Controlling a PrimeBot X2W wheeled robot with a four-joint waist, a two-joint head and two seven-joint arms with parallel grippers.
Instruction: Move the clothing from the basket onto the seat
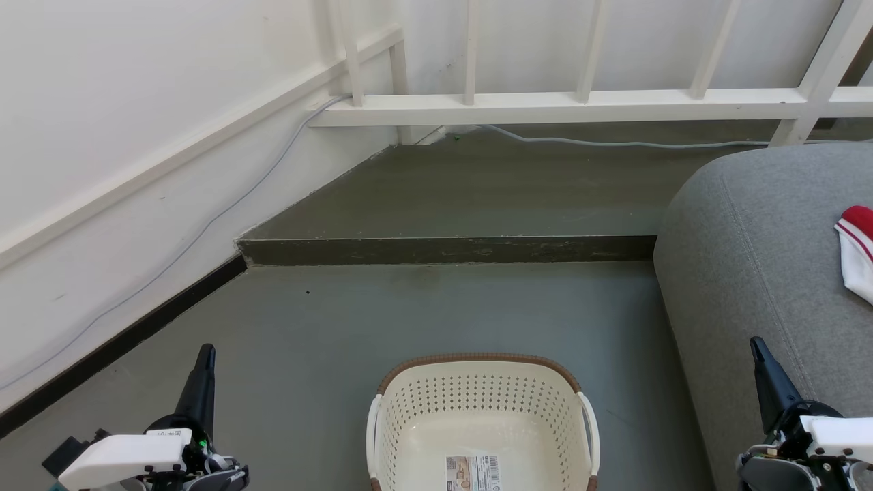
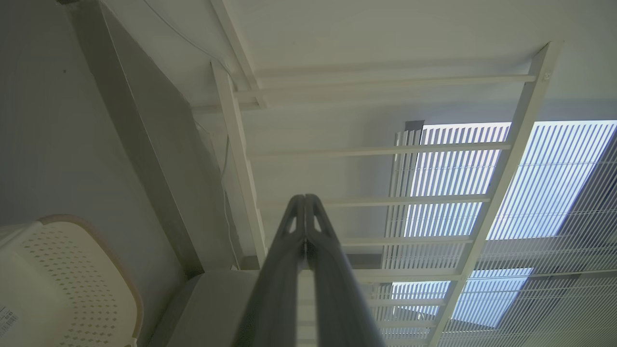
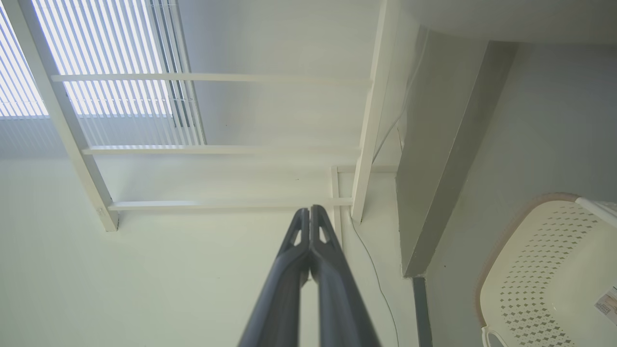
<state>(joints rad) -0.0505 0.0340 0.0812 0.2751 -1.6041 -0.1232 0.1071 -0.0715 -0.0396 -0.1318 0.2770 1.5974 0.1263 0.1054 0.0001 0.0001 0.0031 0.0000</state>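
Left wrist view: my left tool (image 2: pixel 305 205) is fully closed, its two dark fingers pressed tip to tip with nothing between them and touching nothing. Right wrist view, same story: right tool (image 3: pixel 309 212) is clamped tight and empty. Head view puts the left tool low at the left above the grey floor (image 1: pixel 327 320). The right tool is low at the right, overlapping the front edge of the seat (image 1: pixel 743 259); whether it touches the cushion I cannot tell. Between the two tools, on the floor, sits the basket (image 1: pixel 477 357), its cream bottom bare with a barcode label (image 1: pixel 472 472) on it. One piece of clothing (image 1: pixel 858 245), red and white with striped trim, lies on the seat at the frame's right edge, well apart from both tools. Behind: a step (image 1: pixel 443 249), white railing (image 1: pixel 545 102), grey cable (image 1: pixel 614 143).
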